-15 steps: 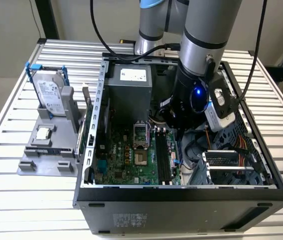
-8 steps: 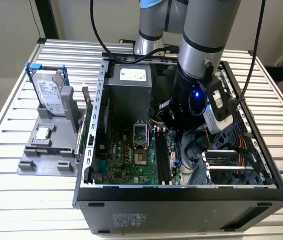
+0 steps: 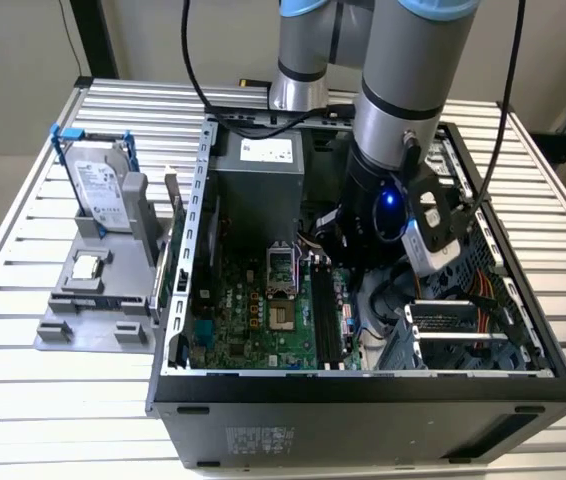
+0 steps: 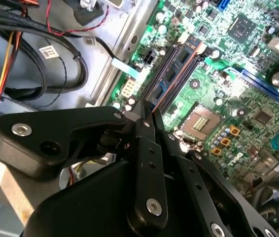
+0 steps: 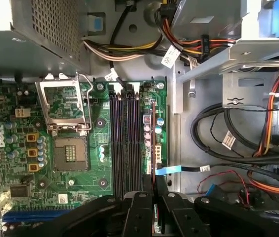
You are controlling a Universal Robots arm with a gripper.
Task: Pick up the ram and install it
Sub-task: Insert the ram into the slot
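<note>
The pincer (image 5: 154, 190), closed on the ram (image 5: 153, 143), holds it edge-down just beside the slots (image 5: 125, 143), its long axis parallel to them.

A slatted metal table (image 3: 23, 200) stands before a beige wall (image 3: 23, 60).

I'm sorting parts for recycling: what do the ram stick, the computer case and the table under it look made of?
The ram, held in the pincer, looks like dark-blue laminated circuit board with matte black chips. The computer case looks like bare sheet steel, dull grey, with punched holes and folded edges. The table looks like ribbed extruded aluminium with a satin silver sheen. All judged by look alone.
</note>
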